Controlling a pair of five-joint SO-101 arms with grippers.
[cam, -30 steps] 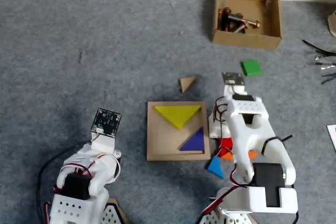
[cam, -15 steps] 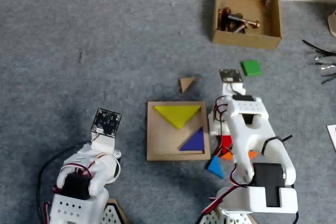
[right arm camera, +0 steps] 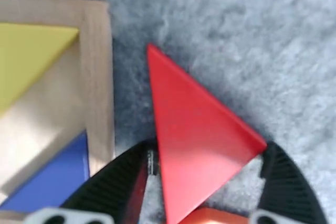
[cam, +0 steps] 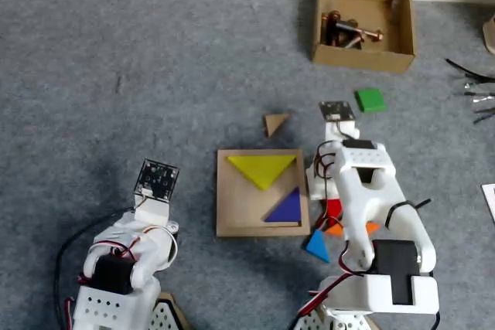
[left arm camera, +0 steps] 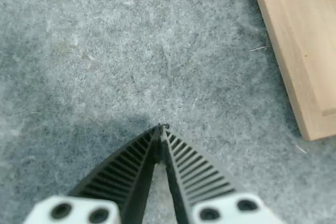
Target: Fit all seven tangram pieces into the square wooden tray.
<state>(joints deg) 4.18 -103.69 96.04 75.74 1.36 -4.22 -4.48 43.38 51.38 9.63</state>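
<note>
Left gripper (left arm camera: 161,128) pinched shut over bare carpet, left of wooden tray (cam: 221,199). Tray holds yellow triangle (cam: 263,168) and dark blue triangle (cam: 286,208). Just right of tray, right gripper (right arm camera: 206,150) spread wide astride red triangle (right arm camera: 199,124). Orange piece (cam: 334,229) partly under that arm, light blue triangle (cam: 316,245) beside it. Green square (cam: 370,100) farther back.

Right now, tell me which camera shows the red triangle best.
The right wrist view: the red triangle lies on the carpet beside the wooden tray, with most of its face visible. The high view shows just a red sliver poking out beneath the right arm. The left wrist view faces carpet and the tray's edge.
</note>
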